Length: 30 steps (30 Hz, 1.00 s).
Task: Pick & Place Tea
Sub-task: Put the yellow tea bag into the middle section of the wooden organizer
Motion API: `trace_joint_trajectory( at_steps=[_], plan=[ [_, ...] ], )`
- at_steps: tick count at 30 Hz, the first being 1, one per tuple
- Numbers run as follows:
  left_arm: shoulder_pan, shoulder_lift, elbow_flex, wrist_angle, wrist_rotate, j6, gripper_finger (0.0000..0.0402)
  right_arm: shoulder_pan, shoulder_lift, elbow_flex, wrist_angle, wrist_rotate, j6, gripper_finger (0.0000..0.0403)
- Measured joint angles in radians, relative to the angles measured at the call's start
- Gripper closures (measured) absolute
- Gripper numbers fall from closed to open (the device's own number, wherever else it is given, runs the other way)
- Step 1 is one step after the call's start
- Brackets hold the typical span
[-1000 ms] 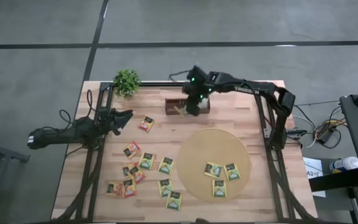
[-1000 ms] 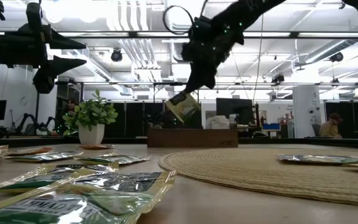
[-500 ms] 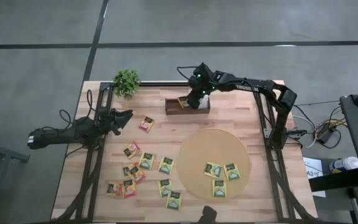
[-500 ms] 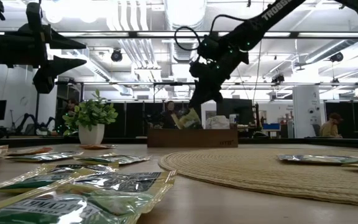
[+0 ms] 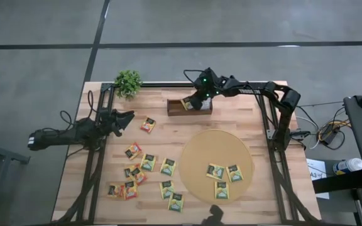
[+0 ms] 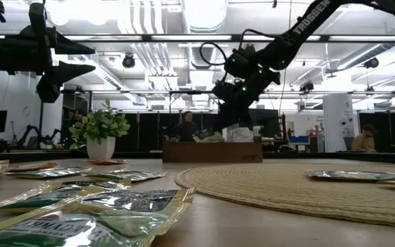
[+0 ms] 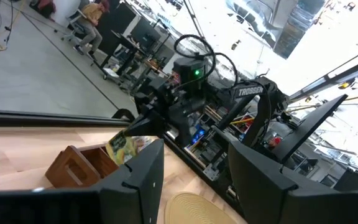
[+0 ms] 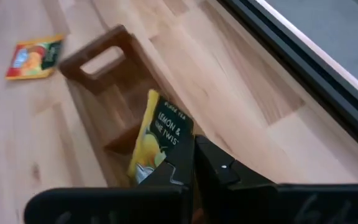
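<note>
While the right gripper [image 8: 188,163] is clamping a yellow-green tea sachet [image 8: 157,138] upright over the wooden tray [image 8: 107,93], lowering squarely into one slot seems wisest; the left gripper [image 5: 126,118] is waiting, fingers apart.

Roughly fourteen tea sachets [image 5: 168,166] (overlaps blur the tally), one tray [image 5: 175,113], one mat [image 5: 212,147], one plant [image 5: 128,82]

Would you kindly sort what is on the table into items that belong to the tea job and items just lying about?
Job:
- yellow-green paper tea sachet pinched by the right end effector
- brown wooden slotted tray
- loose sachets on the table
- three sachets on the round tan woven mat

Lying about:
- small green potted plant
</note>
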State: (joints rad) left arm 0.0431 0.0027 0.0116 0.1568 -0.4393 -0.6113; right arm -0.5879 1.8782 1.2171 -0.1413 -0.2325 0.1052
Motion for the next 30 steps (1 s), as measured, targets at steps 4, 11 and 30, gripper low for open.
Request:
trace_joint_trajectory(
  at_steps=[4,11,30],
  plan=[
    [0.000,0.000,0.000,0.000,0.000,0.000,0.0228,-0.008,0.000,-0.029,0.008,0.021,0.012,0.0395],
    [0.000,0.000,0.000,0.000,0.000,0.001,0.0228,-0.022,-0.005,-0.079,0.175,0.057,0.081,0.0395],
    [0.000,0.000,0.000,0.000,0.000,0.013,0.0228,-0.002,-0.026,-0.234,0.490,0.066,0.245,0.0395]
  ],
)
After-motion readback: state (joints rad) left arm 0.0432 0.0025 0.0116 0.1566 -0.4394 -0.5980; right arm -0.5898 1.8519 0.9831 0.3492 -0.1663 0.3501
